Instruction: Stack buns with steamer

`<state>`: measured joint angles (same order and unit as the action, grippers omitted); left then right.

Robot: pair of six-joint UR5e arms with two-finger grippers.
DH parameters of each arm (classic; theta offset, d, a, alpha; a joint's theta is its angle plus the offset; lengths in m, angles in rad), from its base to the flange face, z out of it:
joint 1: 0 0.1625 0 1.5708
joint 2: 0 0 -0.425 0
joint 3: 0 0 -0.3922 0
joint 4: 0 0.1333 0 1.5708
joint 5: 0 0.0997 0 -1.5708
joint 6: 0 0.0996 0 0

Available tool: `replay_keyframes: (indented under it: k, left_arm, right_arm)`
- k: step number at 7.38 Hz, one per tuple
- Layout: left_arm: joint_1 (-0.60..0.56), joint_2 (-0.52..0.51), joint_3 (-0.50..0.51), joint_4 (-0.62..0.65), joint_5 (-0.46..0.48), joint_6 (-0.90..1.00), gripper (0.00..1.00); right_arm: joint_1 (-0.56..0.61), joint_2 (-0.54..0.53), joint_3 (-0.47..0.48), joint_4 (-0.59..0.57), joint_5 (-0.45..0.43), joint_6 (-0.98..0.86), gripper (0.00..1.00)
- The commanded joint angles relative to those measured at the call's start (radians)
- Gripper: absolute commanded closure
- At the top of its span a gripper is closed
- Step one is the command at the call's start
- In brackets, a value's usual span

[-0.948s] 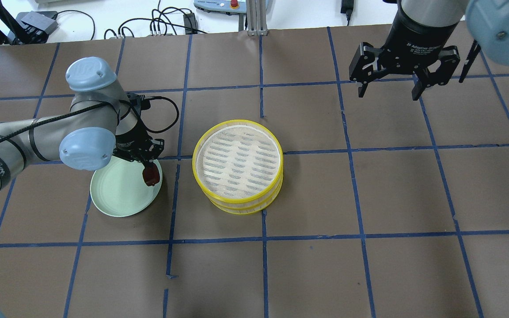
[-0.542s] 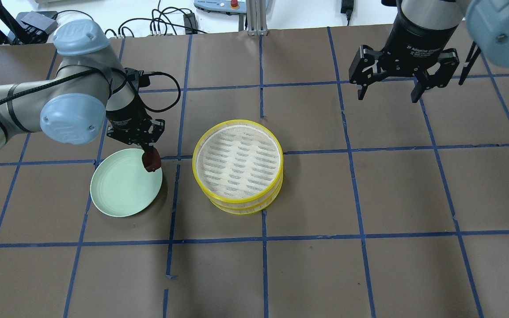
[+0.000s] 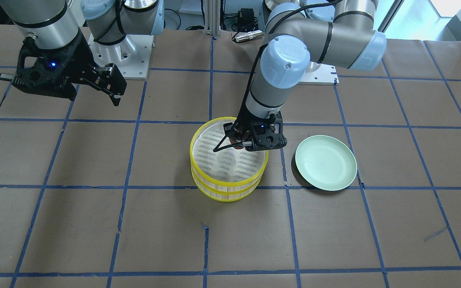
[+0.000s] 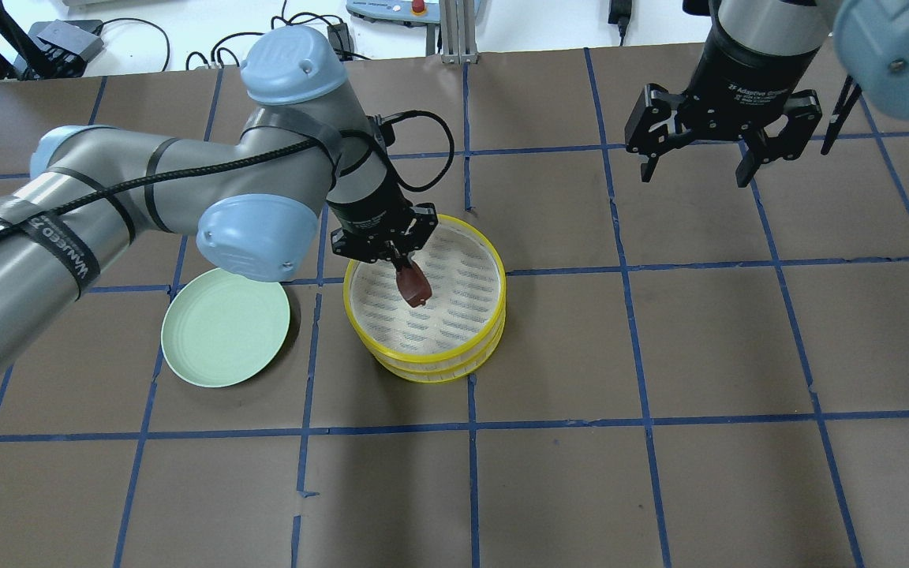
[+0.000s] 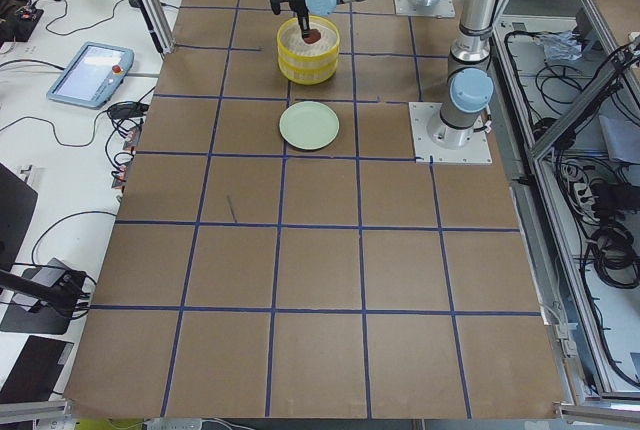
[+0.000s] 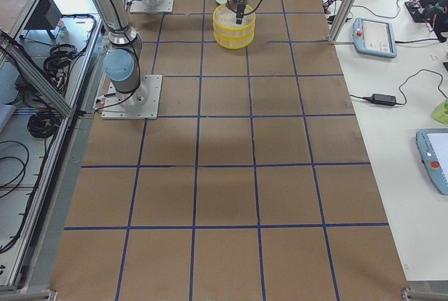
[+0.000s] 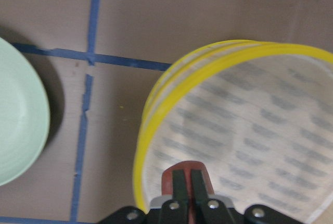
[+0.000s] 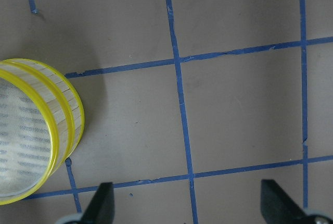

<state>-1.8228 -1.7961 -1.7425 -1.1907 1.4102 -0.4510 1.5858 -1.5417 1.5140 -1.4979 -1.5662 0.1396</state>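
Note:
The yellow two-tier steamer (image 4: 494, 264) stands mid-table with its white slotted top tray bare. My left gripper (image 4: 405, 272) is shut on the dark reddish-brown bun (image 4: 414, 287) and holds it just above the tray, left of centre. The left wrist view shows the bun (image 7: 167, 178) between the closed fingers over the steamer's rim (image 7: 141, 135). The front view shows the gripper (image 3: 239, 143) low over the tray. The white bun is not in view. My right gripper (image 4: 691, 170) is open and empty, high over the far right of the table.
An empty pale green plate (image 4: 222, 331) lies left of the steamer in the top view, right of it in the front view (image 3: 326, 162). Brown paper with blue tape lines covers the table. Cables and boxes lie beyond the far edge (image 4: 289, 35).
My left arm has carried the reddish-brown bun from over the green plate rightward to above the steamer's top tray. The right gripper has stayed in place, open.

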Motion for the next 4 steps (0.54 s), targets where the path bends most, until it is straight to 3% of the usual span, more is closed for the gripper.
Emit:
replay_keyframes:
  k: [1, 2, 3, 4]
  left_arm:
    - [-0.016, -0.016, -0.002, 0.042, -0.005, -0.006, 0.00]
    - [-0.012, -0.014, 0.010, 0.042, -0.004, -0.002, 0.00]
    - [0.012, -0.009, 0.044, 0.030, 0.009, 0.129, 0.00]
    - [0.067, 0.000, 0.096, -0.033, 0.060, 0.389, 0.00]
  right_arm:
    - [-0.004, 0.000, 0.000, 0.001, 0.000, 0.000, 0.00]
    - [-0.004, 0.002, 0.000, -0.001, 0.003, 0.000, 0.00]
    - [-0.004, 0.002, 0.000, -0.001, 0.003, 0.000, 0.00]
    - [-0.004, 0.002, 0.000, -0.001, 0.003, 0.000, 0.00]
